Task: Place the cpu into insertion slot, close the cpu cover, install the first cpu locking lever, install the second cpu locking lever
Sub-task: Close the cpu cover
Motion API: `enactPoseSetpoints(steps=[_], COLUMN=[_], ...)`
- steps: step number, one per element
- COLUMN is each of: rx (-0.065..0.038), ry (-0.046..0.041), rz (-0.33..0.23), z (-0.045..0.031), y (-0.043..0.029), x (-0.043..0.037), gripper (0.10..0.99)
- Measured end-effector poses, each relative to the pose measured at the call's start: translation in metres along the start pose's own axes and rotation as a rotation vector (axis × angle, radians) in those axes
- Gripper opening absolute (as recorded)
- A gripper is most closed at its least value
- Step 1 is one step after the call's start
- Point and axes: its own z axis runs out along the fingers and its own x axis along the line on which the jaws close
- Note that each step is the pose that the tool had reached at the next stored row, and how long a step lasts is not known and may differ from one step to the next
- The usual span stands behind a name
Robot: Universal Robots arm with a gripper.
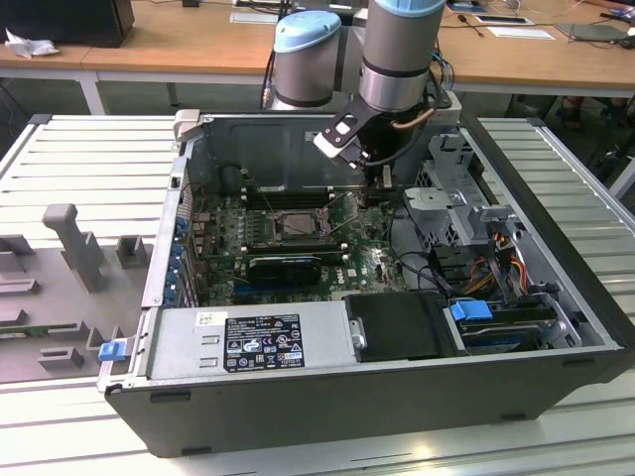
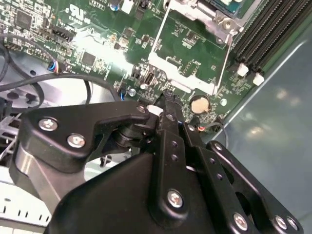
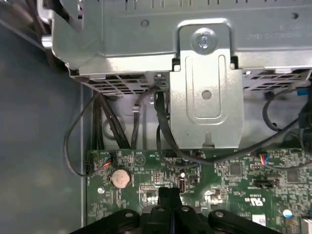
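Observation:
Inside the open computer case, the insertion slot (image 1: 298, 224) sits on the green board, with a metal rim around a dark square. The second wrist view catches a corner of the insertion slot (image 2: 214, 12) with metal frame parts that may be the cpu cover. A thin wire locking lever (image 2: 222, 58) runs along its side. Whether the cpu lies in the slot I cannot tell. My gripper (image 1: 383, 180) hangs over the board to the exterior view's right of the slot, near the case's back wall. In both wrist views the gripper (image 3: 169, 193) (image 2: 165, 105) is shut, with nothing between its fingers.
A coin battery (image 3: 121, 178) lies on the board close to the fingertips. A grey metal drive bracket (image 3: 204, 87) and black cables (image 3: 163, 126) stand just beyond them. Black memory slots (image 2: 265, 34) flank the socket. The power supply (image 1: 248, 342) fills the case's near side.

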Motion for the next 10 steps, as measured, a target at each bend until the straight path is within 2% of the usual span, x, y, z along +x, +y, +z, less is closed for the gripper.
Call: enactPoseSetpoints(steps=[2,3,7,10], rx=[0.023,0.026,0.028,0.028], ry=[-0.0002,0.0004,0.0017,0.0019], rz=[0.001,0.002,0.002,0.001], z=[0.0002,0.0002,-0.0004,-0.0004], y=[-0.0011,-0.0022,-0.0119,-0.0133], x=[-0.0001,-0.0001,-0.0004,-0.0004], gripper=[0.106,0.106,0.106,0.106])
